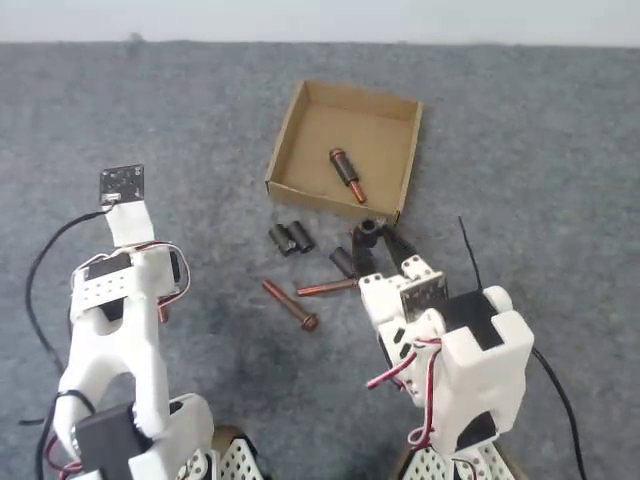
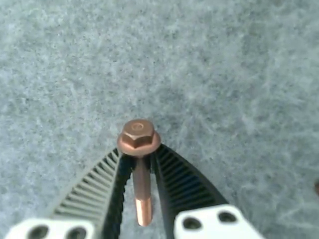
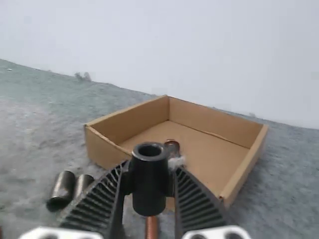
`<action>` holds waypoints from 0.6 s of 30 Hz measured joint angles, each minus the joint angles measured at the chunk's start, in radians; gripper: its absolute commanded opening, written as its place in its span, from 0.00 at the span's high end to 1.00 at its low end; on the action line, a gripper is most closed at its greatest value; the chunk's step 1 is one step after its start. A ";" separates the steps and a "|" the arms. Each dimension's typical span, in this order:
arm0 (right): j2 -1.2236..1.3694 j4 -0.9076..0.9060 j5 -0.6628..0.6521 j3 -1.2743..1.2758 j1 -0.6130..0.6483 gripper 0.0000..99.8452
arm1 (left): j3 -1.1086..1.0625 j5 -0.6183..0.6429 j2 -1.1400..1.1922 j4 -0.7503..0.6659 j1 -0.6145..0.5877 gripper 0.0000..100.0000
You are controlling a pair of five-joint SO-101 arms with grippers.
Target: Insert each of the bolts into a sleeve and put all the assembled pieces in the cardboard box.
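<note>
Bolts are in three places. On the left, the left gripper (image 2: 139, 158) is clenched on one bolt (image 2: 141, 185). Its ribbed fingers (image 2: 172, 177) press the shank from both sides, the hexagonal head stands out past the fingertips, and the grey carpet (image 2: 224, 74) is below it. In the high view the left arm (image 1: 120, 300) stands at the left side, well apart from the other parts.

Toward the middle, two more bolts lie flat on the carpet. One is a slanted bolt (image 1: 289, 304) with the head at the end nearer to the arms. Just beside it is a second bolt (image 1: 326, 288) that lies almost crosswise. Farther from the arms, two black sleeves (image 1: 291, 238) lie side by side, and a third sleeve (image 1: 343, 262) lies near the right gripper (image 1: 371, 236).

The cardboard box (image 1: 290, 130) is behind these parts, open on top. One assembled piece (image 1: 347, 174), a bolt with a sleeve on it, lies slanted on its floor.

On the right, the right gripper grasps a held sleeve (image 3: 148, 181) upright between its fingers, just in front of the near wall of the box, with the open bore upward. A copper shank (image 3: 151, 230) shows right under this sleeve; whether it sits inside I cannot tell.
</note>
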State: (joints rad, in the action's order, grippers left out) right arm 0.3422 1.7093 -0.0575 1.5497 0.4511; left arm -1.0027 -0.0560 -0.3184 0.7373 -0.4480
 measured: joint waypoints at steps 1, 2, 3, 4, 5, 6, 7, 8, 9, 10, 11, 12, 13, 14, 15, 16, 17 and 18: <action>-0.006 0.008 0.000 0.011 0.012 0.99 | 0.000 0.000 0.000 0.000 0.000 0.99; -0.008 0.011 0.000 0.023 0.017 0.99 | 0.000 0.000 0.000 0.000 0.000 0.99; -0.008 0.014 0.000 0.031 0.017 0.99 | 0.000 0.000 0.000 0.000 0.000 0.99; -0.008 0.014 0.000 0.037 0.014 0.99 | 0.000 0.000 0.000 0.000 0.000 0.99; -0.008 0.015 0.000 0.037 0.012 0.99 | 0.000 0.000 0.000 0.000 0.000 0.99; -0.008 0.015 0.000 0.038 0.014 0.99 | 0.000 0.000 0.000 0.000 0.000 0.99; -0.009 0.015 0.000 0.049 0.017 0.99 | 0.000 0.000 0.000 0.000 0.000 0.99; -0.014 0.015 0.000 0.051 0.018 0.99 | 0.000 0.000 0.000 0.000 0.000 0.99; -0.015 0.015 0.000 0.051 0.018 0.99 | 0.000 0.000 0.000 0.000 0.000 0.99; -0.018 0.015 0.000 0.052 0.017 0.99 | 0.000 0.000 0.000 0.000 0.000 0.99; -0.020 0.015 0.000 0.052 0.015 0.99 | 0.000 0.000 0.000 0.000 0.002 0.99; -0.020 0.015 0.000 0.052 0.015 0.99 | 0.000 0.000 0.000 0.000 0.008 0.99; -0.020 0.015 0.000 0.052 0.017 0.99 | 0.000 0.000 0.000 0.000 0.017 0.99; -0.020 0.015 0.000 0.052 0.018 0.99 | 0.000 -0.002 0.000 0.000 0.028 0.99; -0.020 0.015 0.000 0.052 0.020 0.99 | 0.000 -0.002 0.000 0.000 0.034 0.99; -0.020 0.015 0.000 0.052 0.021 0.99 | 0.000 -0.003 0.000 0.000 0.037 0.99; -0.020 0.015 0.000 0.052 0.032 0.99 | 0.000 -0.003 0.000 0.000 0.037 0.99; -0.020 0.015 0.000 0.052 0.049 0.99 | 0.000 -0.002 0.000 0.000 0.035 0.99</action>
State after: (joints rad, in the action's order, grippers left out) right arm 0.3222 1.7246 -0.0575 1.6019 0.5002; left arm -1.0027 -0.0575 -0.3184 0.7373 -0.4127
